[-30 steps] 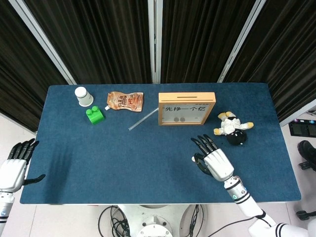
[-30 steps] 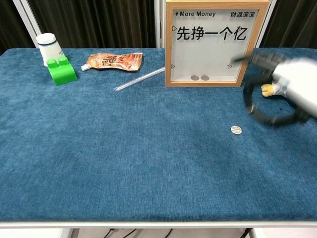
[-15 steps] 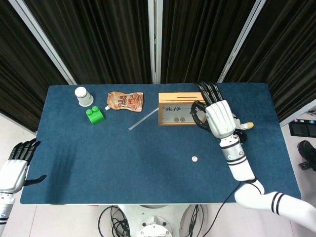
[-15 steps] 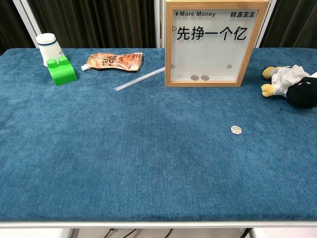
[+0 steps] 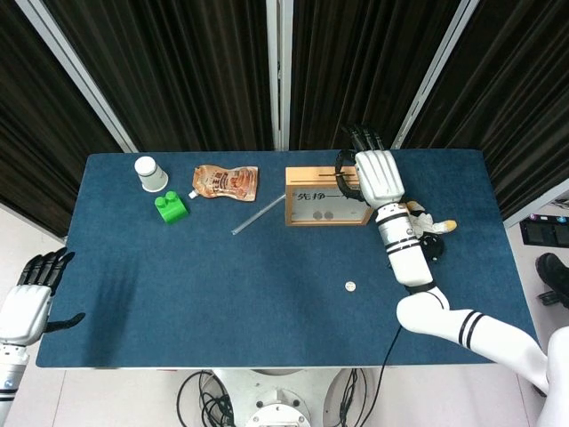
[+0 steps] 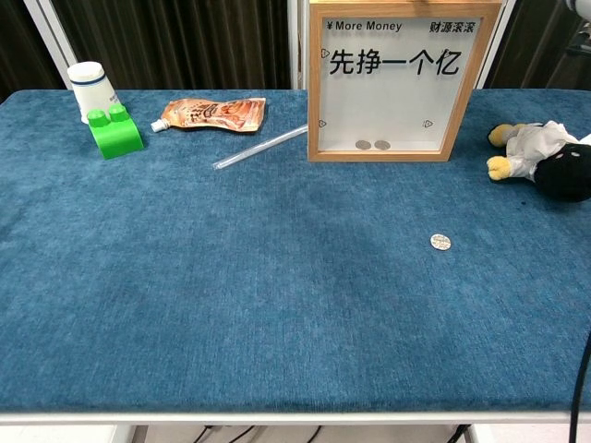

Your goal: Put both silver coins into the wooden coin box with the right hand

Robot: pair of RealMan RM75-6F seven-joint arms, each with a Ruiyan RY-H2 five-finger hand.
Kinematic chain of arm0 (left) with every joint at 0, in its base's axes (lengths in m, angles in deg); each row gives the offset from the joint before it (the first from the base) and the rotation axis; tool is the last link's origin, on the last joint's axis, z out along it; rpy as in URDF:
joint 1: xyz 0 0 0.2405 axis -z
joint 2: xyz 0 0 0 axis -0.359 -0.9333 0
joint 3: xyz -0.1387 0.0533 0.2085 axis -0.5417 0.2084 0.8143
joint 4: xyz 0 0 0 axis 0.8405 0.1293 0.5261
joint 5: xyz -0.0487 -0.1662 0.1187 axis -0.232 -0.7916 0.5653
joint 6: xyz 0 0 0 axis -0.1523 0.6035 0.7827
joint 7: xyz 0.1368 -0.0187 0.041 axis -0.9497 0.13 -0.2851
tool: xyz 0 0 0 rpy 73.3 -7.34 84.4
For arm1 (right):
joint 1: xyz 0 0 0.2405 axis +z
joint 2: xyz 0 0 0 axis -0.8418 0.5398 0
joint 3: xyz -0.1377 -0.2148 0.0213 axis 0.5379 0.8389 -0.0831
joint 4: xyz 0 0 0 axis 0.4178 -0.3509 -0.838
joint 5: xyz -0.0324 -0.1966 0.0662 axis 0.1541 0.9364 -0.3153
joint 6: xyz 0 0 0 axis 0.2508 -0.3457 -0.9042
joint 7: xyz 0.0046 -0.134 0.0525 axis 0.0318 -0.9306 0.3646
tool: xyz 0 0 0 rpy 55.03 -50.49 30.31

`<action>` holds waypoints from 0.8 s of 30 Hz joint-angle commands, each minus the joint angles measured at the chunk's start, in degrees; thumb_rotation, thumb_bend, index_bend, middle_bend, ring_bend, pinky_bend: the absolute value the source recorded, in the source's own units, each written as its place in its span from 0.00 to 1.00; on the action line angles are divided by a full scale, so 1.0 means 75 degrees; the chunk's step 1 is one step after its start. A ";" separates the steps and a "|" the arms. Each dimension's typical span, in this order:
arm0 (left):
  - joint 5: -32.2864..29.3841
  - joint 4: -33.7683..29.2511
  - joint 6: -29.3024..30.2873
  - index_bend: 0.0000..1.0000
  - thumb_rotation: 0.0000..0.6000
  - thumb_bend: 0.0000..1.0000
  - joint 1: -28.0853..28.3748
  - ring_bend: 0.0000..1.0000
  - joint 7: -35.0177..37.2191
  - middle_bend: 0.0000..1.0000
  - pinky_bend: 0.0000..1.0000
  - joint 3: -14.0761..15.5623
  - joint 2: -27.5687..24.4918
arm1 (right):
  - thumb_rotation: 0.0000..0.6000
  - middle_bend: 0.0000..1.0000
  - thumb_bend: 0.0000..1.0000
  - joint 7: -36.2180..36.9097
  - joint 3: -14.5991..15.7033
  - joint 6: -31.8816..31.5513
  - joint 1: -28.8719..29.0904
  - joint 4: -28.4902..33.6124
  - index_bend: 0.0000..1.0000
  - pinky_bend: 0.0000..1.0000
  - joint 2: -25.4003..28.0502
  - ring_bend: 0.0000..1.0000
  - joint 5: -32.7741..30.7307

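Observation:
The wooden coin box [image 5: 336, 196] [image 6: 404, 83] stands upright at the table's back, with two coins resting at the bottom behind its window. My right hand [image 5: 372, 173] hovers over the right part of the box top. Its thumb and a finger stay pinched together as on a small coin, which the fingers hide. One silver coin [image 5: 350, 286] [image 6: 440, 242] lies flat on the blue cloth in front of the box, apart from the hand. My left hand [image 5: 27, 302] hangs open off the table's left edge, holding nothing.
A plush penguin [image 5: 422, 233] [image 6: 540, 159] lies right of the box. A clear straw [image 6: 261, 148], a snack pouch [image 6: 211, 113], a green block [image 6: 114, 132] and a white paper cup [image 6: 90, 85] sit at the back left.
My right hand rose from the table near the coin and travelled back and left, ending above the box top. The coin on the cloth and the left hand stayed put.

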 commanded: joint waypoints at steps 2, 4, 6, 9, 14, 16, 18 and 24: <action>-0.0020 0.0011 -0.0040 0.04 1.00 0.04 0.0024 0.00 0.0000 0.00 0.00 -0.0012 -0.0002 | 1.00 0.10 0.37 -0.0077 0.0003 0.0052 0.0163 -0.0254 0.73 0.00 -0.0084 0.00 -0.0246; -0.0025 0.0004 -0.0061 0.04 1.00 0.04 0.0041 0.00 -0.0010 0.00 0.00 -0.0018 -0.0014 | 1.00 0.10 0.37 -0.0096 0.0004 0.0074 0.0183 -0.0258 0.73 0.00 -0.0075 0.00 -0.0394; -0.0027 -0.0006 -0.0082 0.04 1.00 0.04 0.0059 0.00 -0.0020 0.00 0.00 -0.0024 -0.0024 | 1.00 0.10 0.37 -0.0154 0.0015 0.0108 0.0205 -0.0234 0.73 0.00 -0.0050 0.00 -0.0580; -0.0041 -0.0029 -0.0118 0.04 1.00 0.04 0.0074 0.00 -0.0045 0.00 0.00 -0.0022 -0.0038 | 1.00 0.10 0.38 -0.0315 0.0092 0.0129 0.0228 -0.0178 0.73 0.00 -0.0002 0.00 -0.0778; -0.0082 -0.0034 -0.0165 0.04 1.00 0.04 0.0078 0.00 -0.0057 0.00 0.00 -0.0016 -0.0038 | 1.00 0.10 0.38 -0.0423 0.0137 0.0184 0.0281 -0.0080 0.73 0.00 0.0073 0.00 -0.1096; -0.0083 -0.0040 -0.0156 0.04 1.00 0.04 0.0076 0.00 -0.0059 0.00 0.00 -0.0019 -0.0041 | 1.00 0.10 0.38 -0.0442 0.0136 0.0206 0.0309 -0.0053 0.73 0.00 0.0092 0.00 -0.1211; -0.0084 -0.0054 -0.0140 0.04 1.00 0.04 0.0076 0.00 -0.0061 0.00 0.00 -0.0027 -0.0051 | 1.00 0.10 0.38 -0.0474 0.0162 0.0225 0.0340 -0.0025 0.73 0.00 0.0114 0.00 -0.1326; -0.0072 -0.0085 -0.0147 0.04 1.00 0.04 0.0096 0.00 -0.0079 0.00 0.00 -0.0033 -0.0076 | 1.00 0.10 0.38 -0.0500 0.0213 0.0282 0.0383 0.0099 0.73 0.00 0.0173 0.00 -0.1645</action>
